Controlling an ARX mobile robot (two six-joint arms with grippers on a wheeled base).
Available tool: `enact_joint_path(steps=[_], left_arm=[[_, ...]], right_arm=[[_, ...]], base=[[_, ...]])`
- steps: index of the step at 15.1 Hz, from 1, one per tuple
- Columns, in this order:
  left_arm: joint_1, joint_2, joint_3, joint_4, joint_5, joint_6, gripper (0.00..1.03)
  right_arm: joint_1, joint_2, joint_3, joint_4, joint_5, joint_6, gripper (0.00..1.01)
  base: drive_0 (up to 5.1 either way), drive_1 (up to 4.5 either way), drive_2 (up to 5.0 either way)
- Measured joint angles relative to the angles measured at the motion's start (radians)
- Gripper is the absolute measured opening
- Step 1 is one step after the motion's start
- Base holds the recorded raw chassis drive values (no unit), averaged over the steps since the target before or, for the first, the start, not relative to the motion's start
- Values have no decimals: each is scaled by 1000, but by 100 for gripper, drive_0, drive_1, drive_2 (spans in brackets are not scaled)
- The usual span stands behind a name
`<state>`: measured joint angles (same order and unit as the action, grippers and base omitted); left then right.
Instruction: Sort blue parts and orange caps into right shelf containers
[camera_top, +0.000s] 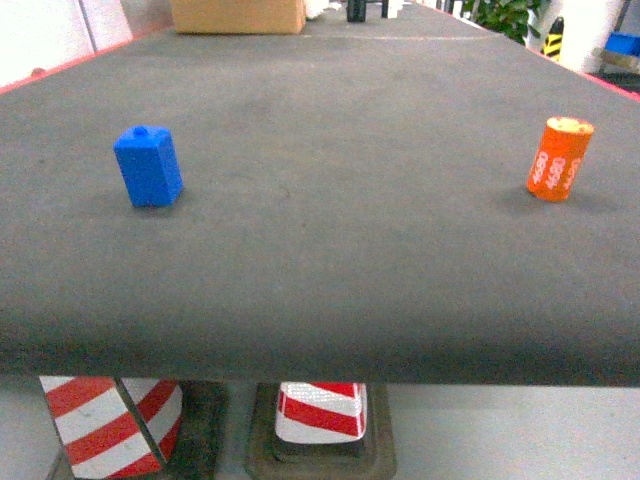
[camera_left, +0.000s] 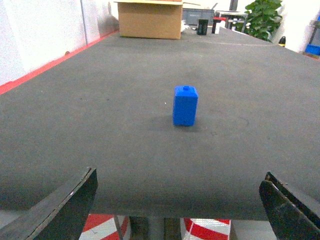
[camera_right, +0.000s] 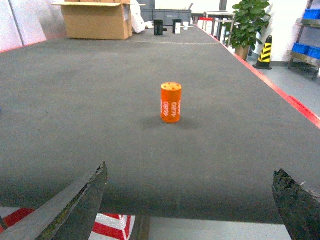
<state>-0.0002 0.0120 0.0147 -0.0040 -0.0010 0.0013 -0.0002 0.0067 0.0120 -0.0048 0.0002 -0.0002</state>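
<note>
A blue part (camera_top: 148, 166) stands upright on the left of the grey-topped table (camera_top: 330, 220); the left wrist view shows the same blue part (camera_left: 185, 105) ahead of my left gripper (camera_left: 180, 182), which is open and empty at the table's near edge. An orange cylinder (camera_top: 560, 158) with pale digits stands upright on the right; in the right wrist view the orange cylinder (camera_right: 171, 102) is ahead of my right gripper (camera_right: 191, 172), open and empty. Neither gripper shows in the head view. The shelf and its containers are off to the right.
A cardboard box (camera_top: 238, 15) sits at the table's far end, with dark small items (camera_right: 158, 26) beside it. Red-and-white striped barriers (camera_top: 320, 408) stand on the floor below the near edge. A potted plant (camera_right: 248, 20) and a striped cone (camera_right: 264, 51) stand off to the right.
</note>
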Motion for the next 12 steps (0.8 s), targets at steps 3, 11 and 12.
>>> enact_joint_path(steps=[3,11,12], left_arm=[[0,0,0,4,0,-1,98],[0,0,0,0,0,-1,98],[0,0,0,0,0,-1,98]], right_arm=[[0,0,0,5,-1,1,98],[0,0,0,0,0,0,98],[0,0,0,0,0,0,98]], base=[[0,0,0],[0,0,0],[0,0,0]])
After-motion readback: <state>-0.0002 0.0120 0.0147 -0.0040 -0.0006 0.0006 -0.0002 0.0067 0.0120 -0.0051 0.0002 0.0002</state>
